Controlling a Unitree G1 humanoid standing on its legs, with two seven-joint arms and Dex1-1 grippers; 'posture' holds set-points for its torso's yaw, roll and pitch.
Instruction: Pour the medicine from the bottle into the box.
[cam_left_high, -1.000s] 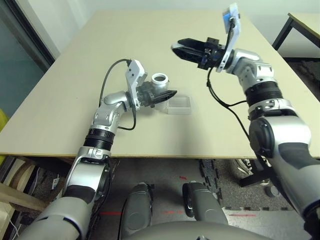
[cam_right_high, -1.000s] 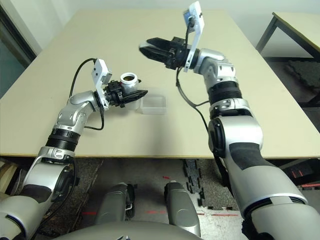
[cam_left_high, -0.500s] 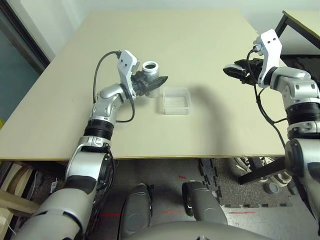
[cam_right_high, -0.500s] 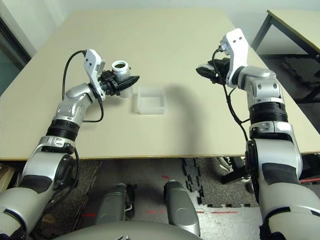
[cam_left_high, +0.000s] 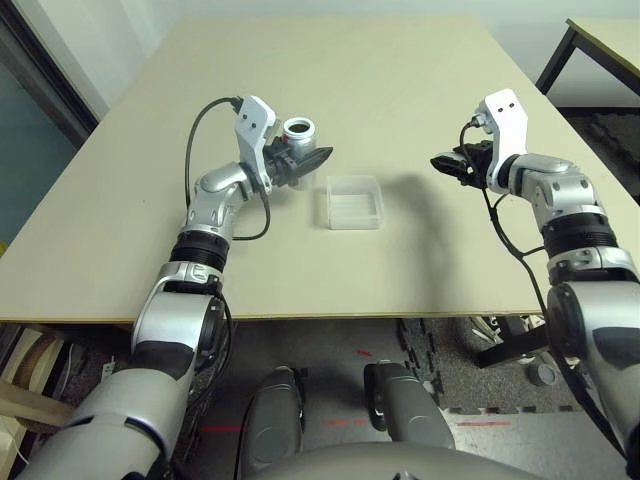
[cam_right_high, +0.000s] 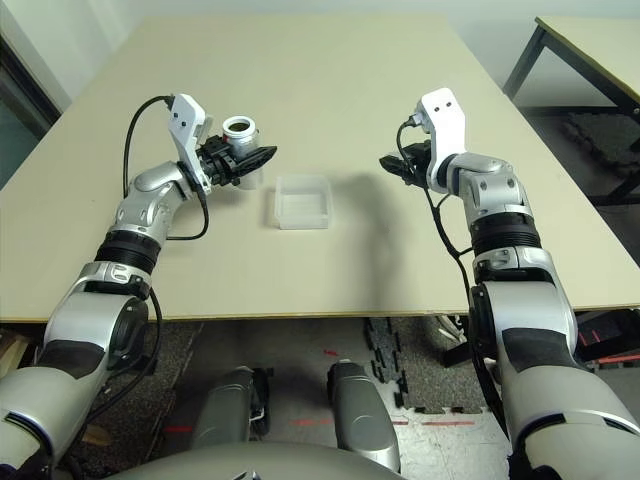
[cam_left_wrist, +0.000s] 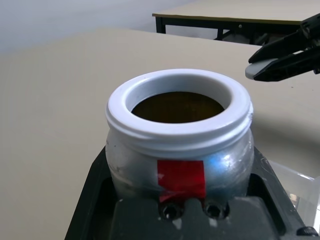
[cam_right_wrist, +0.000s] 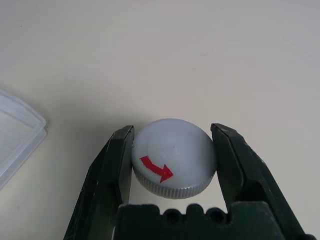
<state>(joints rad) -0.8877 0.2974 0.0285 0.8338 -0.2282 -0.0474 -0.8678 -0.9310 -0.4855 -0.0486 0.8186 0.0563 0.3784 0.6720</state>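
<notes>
Left eye view: left gripper (cam_left_high: 306, 163) clenches the upright, uncapped bottle (cam_left_high: 299, 150), just left of and slightly beyond the box (cam_left_high: 354, 203). Right gripper (cam_right_wrist: 172, 127) grasps the cap (cam_right_wrist: 173, 155). Probable next move: release the cap, opening the right gripper.

A pale wall (cam_right_high: 350, 12) rises behind the far edge of the beige desk (cam_left_high: 300, 270). Past its right side stands another table (cam_right_high: 600, 50) on dark legs; below the near edge, grey flooring (cam_right_high: 310, 395) carries red marks (cam_right_high: 310, 423).
</notes>
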